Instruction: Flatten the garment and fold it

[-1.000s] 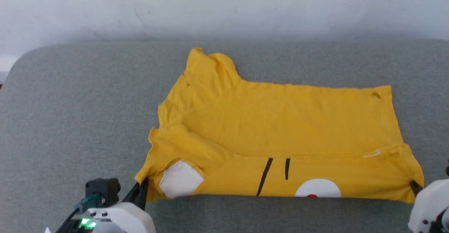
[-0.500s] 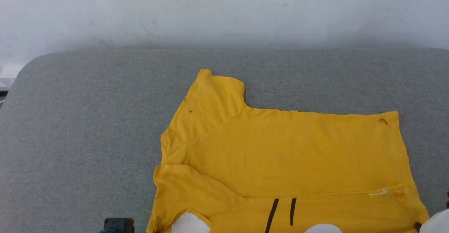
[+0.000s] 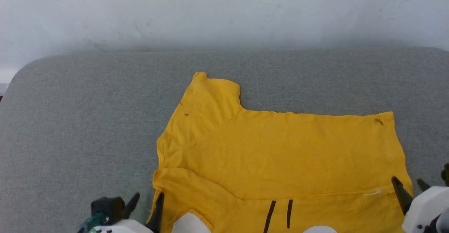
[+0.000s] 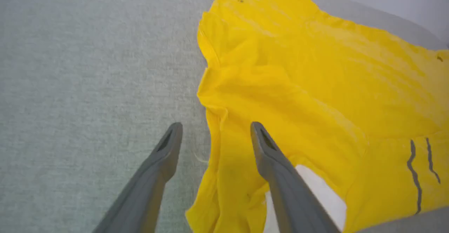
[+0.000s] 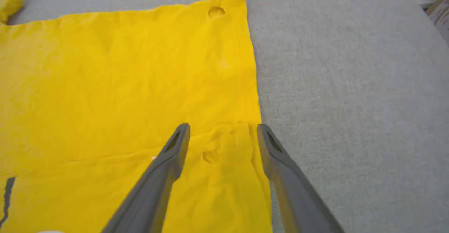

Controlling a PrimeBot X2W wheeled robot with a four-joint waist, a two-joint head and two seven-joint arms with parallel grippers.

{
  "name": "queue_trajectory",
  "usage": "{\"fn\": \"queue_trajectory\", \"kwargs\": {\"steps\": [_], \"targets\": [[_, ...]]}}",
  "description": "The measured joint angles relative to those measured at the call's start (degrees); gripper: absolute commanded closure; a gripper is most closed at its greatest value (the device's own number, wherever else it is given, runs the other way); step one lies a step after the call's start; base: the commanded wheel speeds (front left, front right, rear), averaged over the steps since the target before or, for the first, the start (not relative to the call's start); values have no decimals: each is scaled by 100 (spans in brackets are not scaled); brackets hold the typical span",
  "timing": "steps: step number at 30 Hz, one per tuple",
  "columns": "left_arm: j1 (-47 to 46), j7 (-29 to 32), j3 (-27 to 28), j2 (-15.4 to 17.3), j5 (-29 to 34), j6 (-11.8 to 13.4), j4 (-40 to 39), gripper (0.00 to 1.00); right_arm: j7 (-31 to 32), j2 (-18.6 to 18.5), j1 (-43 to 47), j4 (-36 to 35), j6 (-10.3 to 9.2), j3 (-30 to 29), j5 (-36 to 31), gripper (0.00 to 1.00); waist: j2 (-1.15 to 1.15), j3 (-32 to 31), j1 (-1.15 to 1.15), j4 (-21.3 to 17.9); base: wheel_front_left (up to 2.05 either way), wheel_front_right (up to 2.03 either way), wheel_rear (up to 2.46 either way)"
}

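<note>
The garment (image 3: 280, 148) is a bright yellow T-shirt lying flat on the grey surface, plain back up. Its near strip is folded over and shows two black lines (image 3: 279, 213) and a white patch (image 3: 189, 226). One sleeve (image 3: 210, 96) points to the far left. My left gripper (image 3: 147, 205) is open at the garment's near left corner, one finger over the cloth (image 4: 315, 78) and one over the bare surface. My right gripper (image 3: 409, 185) is open at the near right corner, straddling the folded edge (image 5: 228, 145). Neither holds anything.
The grey padded surface (image 3: 87, 120) stretches wide to the left and beyond the garment. A white wall (image 3: 224, 12) rises behind its far edge. A small hole (image 3: 377, 122) marks the garment's far right corner.
Both grippers have opened and let go of the garment's near corners. The garment has been pulled nearer, so it sits lower in view.
</note>
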Motion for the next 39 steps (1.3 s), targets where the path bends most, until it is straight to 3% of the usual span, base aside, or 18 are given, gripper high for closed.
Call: {"fn": "queue_trajectory", "kwargs": {"steps": [7,15,21,27,31,39], "targets": [[-498,-1179,386,-55,252,-186,-282,0,-1528,-389,-153,-730,0,739,231,0,0,-43,0,-170,0,0,0],[-1512,-1310,611,-108,506,-327,-252,0,-2787,-34,-391,-1032,0,1154,369,0,0,237,0,-453,0,0,0],[-2936,166,336,364,735,-564,202,0,-3251,-79,-649,-1034,0,1570,375,0,0,734,0,-690,0,0,0],[-4445,1947,52,711,550,-1349,905,0,-3420,-58,-1029,-1035,0,1838,354,0,0,1312,2,-1015,0,0,0],[-5215,2941,-53,829,361,-1647,1526,0,-3474,1,-1193,-1026,0,2013,337,0,0,1660,2,-1266,0,0,0],[-5996,4429,-55,1022,-44,-1741,2495,0,-3511,123,-1296,-901,0,2132,275,0,0,2183,1,-1795,0,0,0]]}}
